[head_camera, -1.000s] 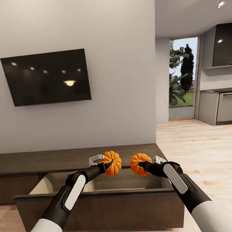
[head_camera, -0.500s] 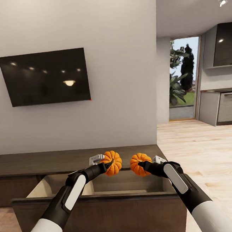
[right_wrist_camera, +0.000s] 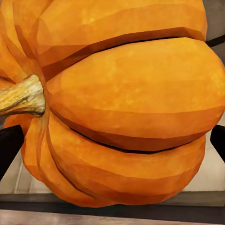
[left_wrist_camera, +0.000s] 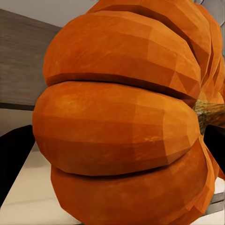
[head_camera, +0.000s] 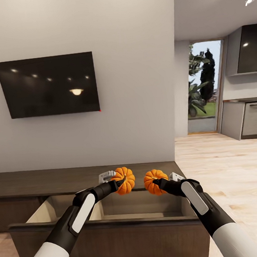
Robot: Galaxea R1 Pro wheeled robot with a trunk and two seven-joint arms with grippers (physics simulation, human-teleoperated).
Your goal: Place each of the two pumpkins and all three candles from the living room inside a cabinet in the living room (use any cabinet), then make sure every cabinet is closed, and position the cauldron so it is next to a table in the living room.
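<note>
Long dark cabinet (head_camera: 70, 177) on plank floor (head_camera: 226, 162), drawer (head_camera: 110, 224) open.

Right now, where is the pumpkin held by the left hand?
In the head view the left pumpkin sits clamped in the left hand, raised over the open drawer of the long dark cabinet, beside the right pumpkin.

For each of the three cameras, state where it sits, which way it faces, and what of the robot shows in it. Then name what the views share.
Head view: on the head, looking forward and down at the open cabinet drawer; both arms show.
Left wrist view: near the left gripper, facing its pumpkin.
Right wrist view: near the right gripper, facing its pumpkin.
Shared: both pumpkins also show in the head view.
</note>
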